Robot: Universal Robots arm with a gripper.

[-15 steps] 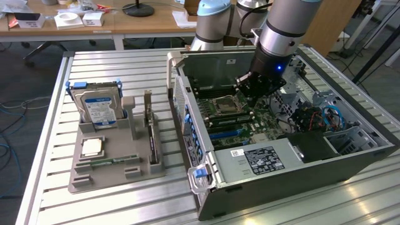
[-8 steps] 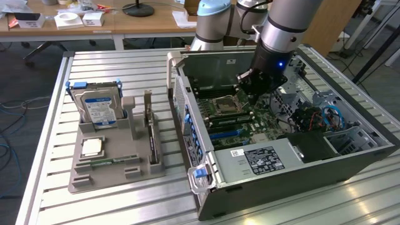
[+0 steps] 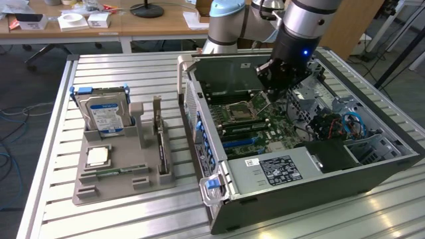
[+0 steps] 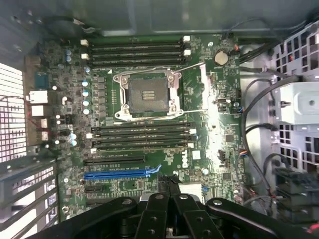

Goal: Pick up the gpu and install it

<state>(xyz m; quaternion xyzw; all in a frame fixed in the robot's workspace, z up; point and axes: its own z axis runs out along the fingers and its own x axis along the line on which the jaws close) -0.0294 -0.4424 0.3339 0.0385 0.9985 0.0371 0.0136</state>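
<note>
One gripper [image 3: 270, 91] hangs over the motherboard [image 4: 212, 127], fingers [image 4: 163, 185] pressed together (holding nothing), the gpu [image 3: 161, 147] upright far to the exterior view's left.

We see a slatted metal desk [image 3: 113, 74], with bright glare on its near slats at the exterior view's right. Behind it stands a wooden desk [image 3: 153, 25] carrying small white boxes [image 3: 73, 21] and a round black base [image 3: 147, 10]. Grey floor [image 3: 20, 84] lies at the exterior view's left, with loose cables [image 3: 17, 115] on it.
</note>
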